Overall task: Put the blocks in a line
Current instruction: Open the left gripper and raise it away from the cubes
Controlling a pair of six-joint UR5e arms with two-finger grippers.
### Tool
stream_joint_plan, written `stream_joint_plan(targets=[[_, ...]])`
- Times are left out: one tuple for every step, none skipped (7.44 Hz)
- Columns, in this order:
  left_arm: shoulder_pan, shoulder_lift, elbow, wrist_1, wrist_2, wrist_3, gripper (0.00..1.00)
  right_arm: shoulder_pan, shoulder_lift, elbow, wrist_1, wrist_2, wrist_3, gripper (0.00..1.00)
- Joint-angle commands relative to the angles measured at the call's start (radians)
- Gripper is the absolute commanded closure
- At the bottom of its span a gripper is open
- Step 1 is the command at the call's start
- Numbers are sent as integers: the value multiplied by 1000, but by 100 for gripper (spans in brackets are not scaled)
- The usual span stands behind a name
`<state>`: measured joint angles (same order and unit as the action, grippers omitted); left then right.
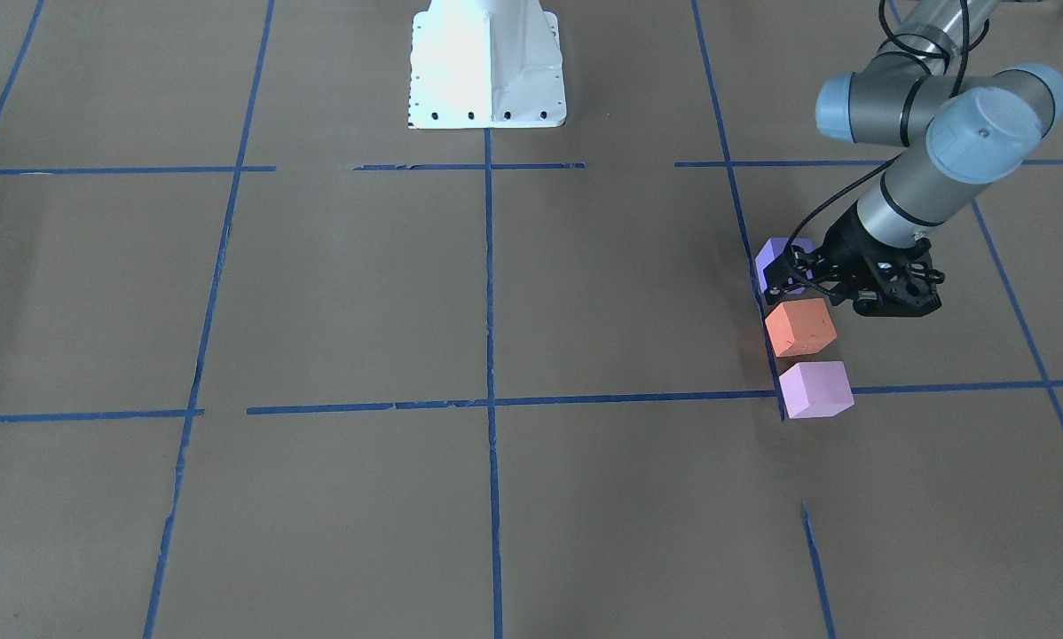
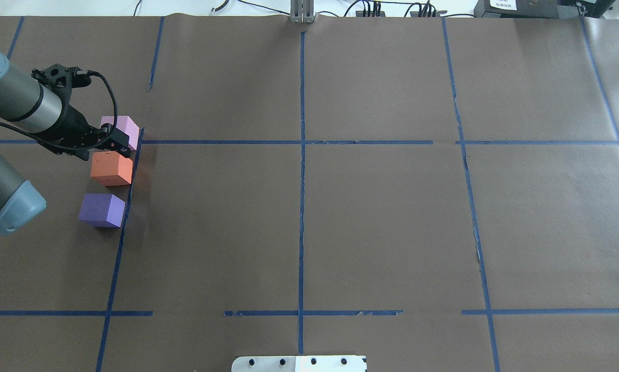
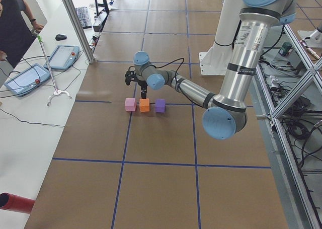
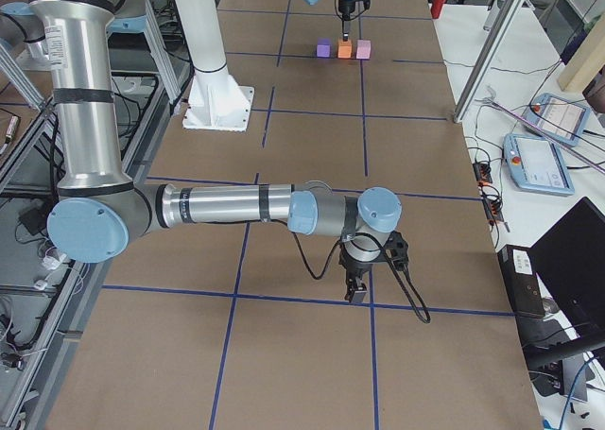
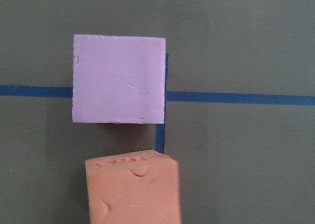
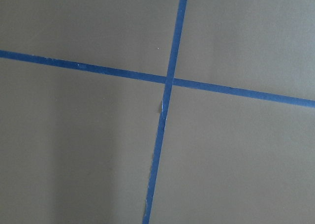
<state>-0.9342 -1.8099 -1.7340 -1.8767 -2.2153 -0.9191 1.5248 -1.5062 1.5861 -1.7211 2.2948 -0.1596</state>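
Three blocks lie in a line along a blue tape line at the robot's left: blue-violet [image 2: 103, 210], orange [image 2: 112, 168] and pale pink-lilac [image 2: 126, 125]. The front view shows them as blue-violet [image 1: 769, 259], orange [image 1: 799, 327] and pink [image 1: 815, 389]. My left gripper [image 2: 119, 145] hovers above the orange block, open and empty; in the front view it [image 1: 784, 273] partly hides the blue-violet block. The left wrist view shows the pink block [image 5: 118, 86] and the orange block's top [image 5: 132, 192]. My right gripper [image 4: 356, 293] points down over bare paper far from the blocks; it is empty, but I cannot tell whether it is open.
The white robot base [image 1: 487, 62] stands at the table's middle edge. Blue tape lines [image 2: 302, 155] divide the brown paper into squares. A side desk holds tablets [image 3: 60, 57], and a person [image 3: 15, 17] stands beside it.
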Motion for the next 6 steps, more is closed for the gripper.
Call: stream_joint_plan(targets=[[-99, 52, -30, 8, -1, 84, 1, 0, 0, 0, 0, 0, 0, 0], [-122, 81, -30, 7, -1, 156, 1, 0, 0, 0, 0, 0, 0, 0], [-182, 113, -29, 7, -1, 228, 1, 0, 0, 0, 0, 0, 0, 0], [-228, 141, -27, 7, 0, 300, 1, 0, 0, 0, 0, 0, 0, 0], [-274, 174, -24, 7, 9, 363, 1, 0, 0, 0, 0, 0, 0, 0], [-337, 193, -9, 5, 9, 456, 1, 0, 0, 0, 0, 0, 0, 0]])
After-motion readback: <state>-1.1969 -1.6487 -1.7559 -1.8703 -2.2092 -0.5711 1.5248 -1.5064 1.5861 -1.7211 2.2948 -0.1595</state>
